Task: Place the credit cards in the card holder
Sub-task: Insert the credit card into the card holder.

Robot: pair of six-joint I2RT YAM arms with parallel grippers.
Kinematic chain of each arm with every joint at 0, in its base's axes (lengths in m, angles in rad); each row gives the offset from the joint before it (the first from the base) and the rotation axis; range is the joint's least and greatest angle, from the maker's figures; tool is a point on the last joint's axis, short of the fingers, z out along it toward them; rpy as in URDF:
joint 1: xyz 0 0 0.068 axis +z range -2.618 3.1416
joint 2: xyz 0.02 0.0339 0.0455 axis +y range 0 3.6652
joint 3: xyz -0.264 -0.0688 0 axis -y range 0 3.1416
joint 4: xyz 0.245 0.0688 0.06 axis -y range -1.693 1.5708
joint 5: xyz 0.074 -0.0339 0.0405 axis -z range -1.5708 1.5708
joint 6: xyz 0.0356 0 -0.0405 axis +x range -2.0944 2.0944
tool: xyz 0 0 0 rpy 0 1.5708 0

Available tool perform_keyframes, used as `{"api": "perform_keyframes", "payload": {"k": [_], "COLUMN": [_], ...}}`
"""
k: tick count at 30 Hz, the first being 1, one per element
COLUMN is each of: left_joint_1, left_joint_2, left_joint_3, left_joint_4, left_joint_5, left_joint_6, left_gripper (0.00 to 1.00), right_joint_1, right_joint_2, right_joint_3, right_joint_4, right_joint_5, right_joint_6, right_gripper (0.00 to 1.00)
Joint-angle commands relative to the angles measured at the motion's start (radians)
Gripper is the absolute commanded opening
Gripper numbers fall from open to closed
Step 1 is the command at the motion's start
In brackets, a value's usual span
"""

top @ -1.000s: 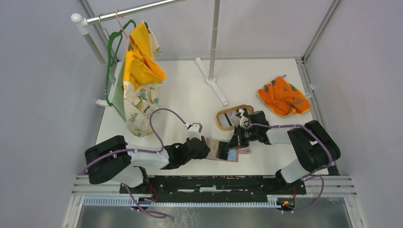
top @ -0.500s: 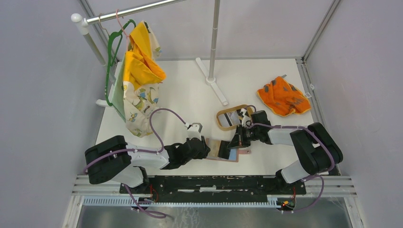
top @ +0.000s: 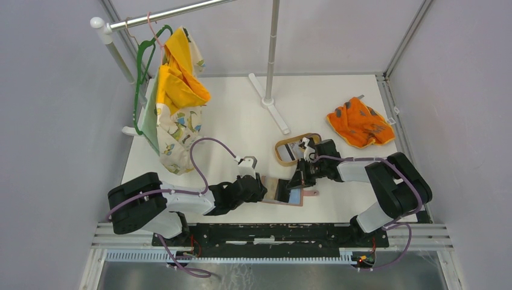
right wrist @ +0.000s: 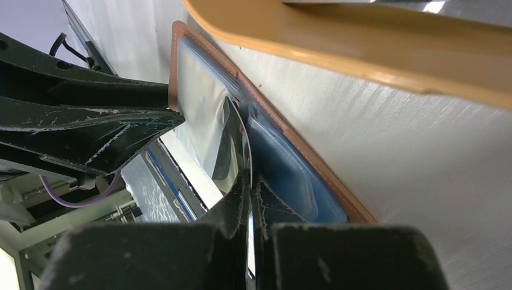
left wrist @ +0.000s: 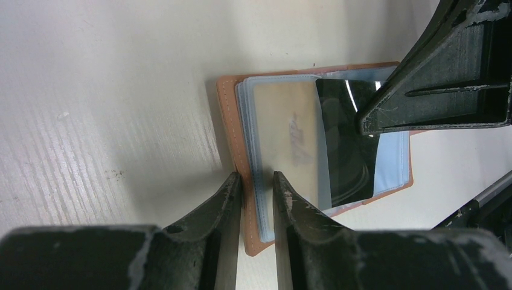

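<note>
The card holder (top: 279,192) lies open on the table, reddish-brown outside and blue-grey inside. My left gripper (top: 261,188) is shut on its left edge (left wrist: 228,109), which sits between the two fingers (left wrist: 256,181). My right gripper (top: 298,180) is shut on a glossy black credit card (left wrist: 347,145). The card's far end lies under a clear pocket of the holder (right wrist: 284,169). In the right wrist view the card (right wrist: 232,139) stands on edge between the closed fingertips (right wrist: 249,187). More credit cards (top: 292,151) lie in the oval wooden tray (top: 278,152).
The wooden tray's rim (right wrist: 362,54) is just behind the holder. An orange patterned cloth (top: 360,122) lies at the back right. A rack pole's foot (top: 273,107) stands at the back centre. Garments on a hanger (top: 175,90) hang at the back left.
My right gripper has hardly moved with the card over the holder. The left gripper has stayed on the holder's edge.
</note>
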Motion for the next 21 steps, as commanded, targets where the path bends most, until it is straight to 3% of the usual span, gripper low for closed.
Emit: {"api": "perform_keyframes", "payload": {"k": [1,12,21], "left_joint_1": [-0.005,-0.005,-0.005], "left_joint_2": [0.042,0.035,0.030], "left_joint_3": [0.005,0.015,0.009], "left_joint_4": [-0.043,-0.070,-0.060], "left_joint_5": [0.017,-0.003,0.001], "left_joint_6": [0.047,0.045,0.051], "left_gripper": [0.30,0.30,0.30], "right_joint_1": [0.029,0.032,0.032], "right_joint_2": [0.032,-0.053,-0.002], "right_joint_3": [-0.010,-0.142,-0.133], "right_joint_4": [-0.060,0.073,0.087], "right_joint_5": [0.138,0.126,0.103], "right_joint_6": [-0.042,0.003,0.018], "right_gripper": [0.00,0.00,0.00]}}
